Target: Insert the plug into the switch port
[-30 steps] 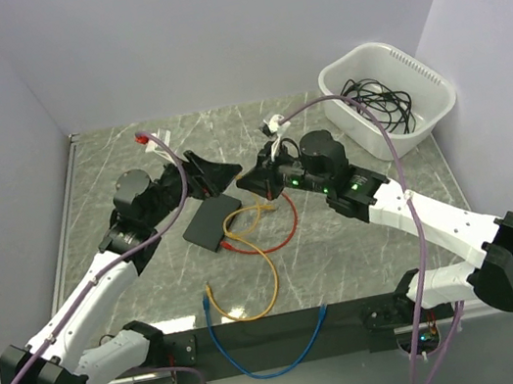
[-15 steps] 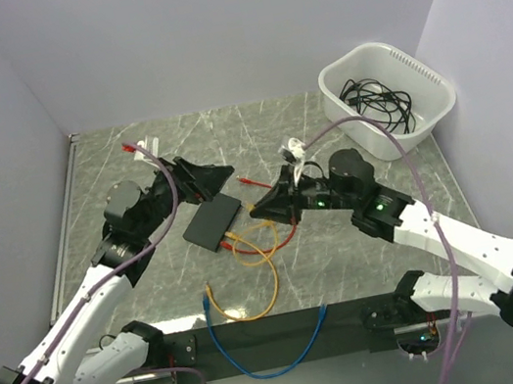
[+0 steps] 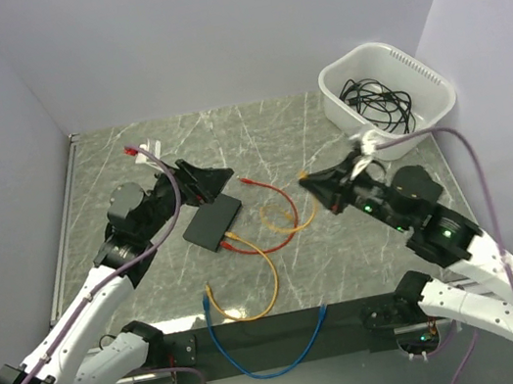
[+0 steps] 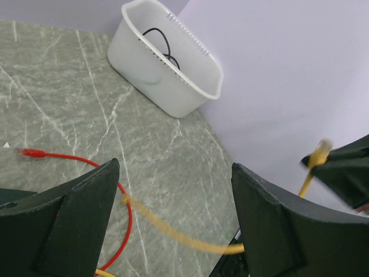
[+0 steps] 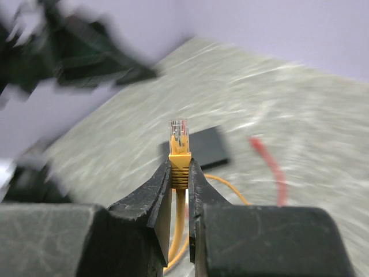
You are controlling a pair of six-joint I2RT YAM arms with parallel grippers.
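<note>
The right tool (image 5: pixel 180 176) is pinched narrowly on the yellow boot just under the plug (image 5: pixel 179 134), whose clear tip stands upright at frame centre. That looks the right hold. The plug is light and rigid and may twist between the fingers, and its limp cable (image 4: pixel 173 231) will drag. The switch (image 3: pixel 213 222) lies flat on the table (image 3: pixel 347 255), centre-left of the top view. It is thin and likely to slide when pushed. The left tool (image 4: pixel 173 179) gapes wide and empty, high above the table.

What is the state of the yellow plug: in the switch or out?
Out. The right gripper holds the yellow plug up, apart from the switch.
</note>
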